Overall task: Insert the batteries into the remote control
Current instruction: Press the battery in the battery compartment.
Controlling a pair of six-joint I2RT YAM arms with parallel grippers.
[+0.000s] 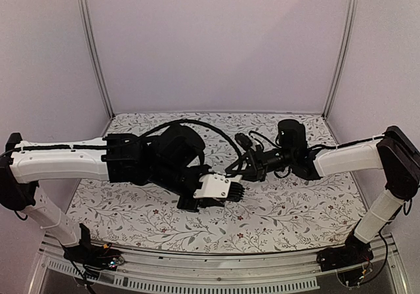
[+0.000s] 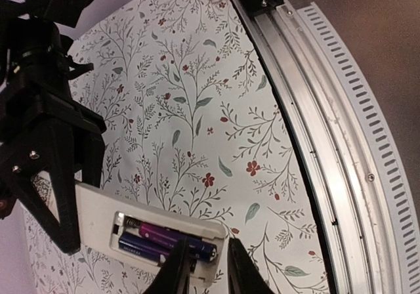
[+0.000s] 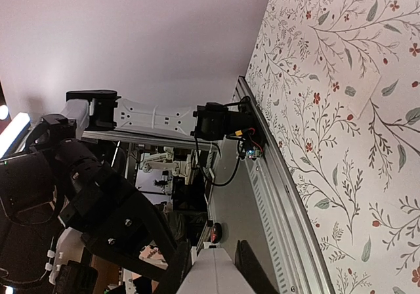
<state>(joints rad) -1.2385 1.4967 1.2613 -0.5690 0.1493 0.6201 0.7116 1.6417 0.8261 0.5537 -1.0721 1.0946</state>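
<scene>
1. Pale plain walls point(image 1: 216, 44) and an aluminium frame close in a tabletop point(image 1: 295, 209) covered with a white cloth printed with grey-green leaves and small red flowers.
2. Both arms reach toward the middle and meet above the cloth, the left arm from the left and the right arm from the right.
3. Between them is the slim white rectangular plastic remote control point(image 1: 213, 186), lifted clear of the tabletop.
4. From the left wrist, the remote control point(image 2: 98, 215) shows its open battery compartment facing the camera.
5. Two slim dark batteries point(image 2: 164, 238), purple and blue in this light, lie side by side inside that compartment.
6. The left pincer point(image 2: 210, 245) stands narrow, with the compartment end of the remote control between its black fingers point(image 2: 176, 268); one finger overlaps the ends of the batteries.
7. The right pincer point(image 2: 52, 149) is clamped on the opposite end of the remote control.
8. From the right wrist, the right pincer point(image 3: 211, 251) is narrow, with a white end piece wedged between its fingers point(image 3: 249, 268).
9. A slotted aluminium rail point(image 2: 341, 143) runs along the near edge of the tabletop.
</scene>
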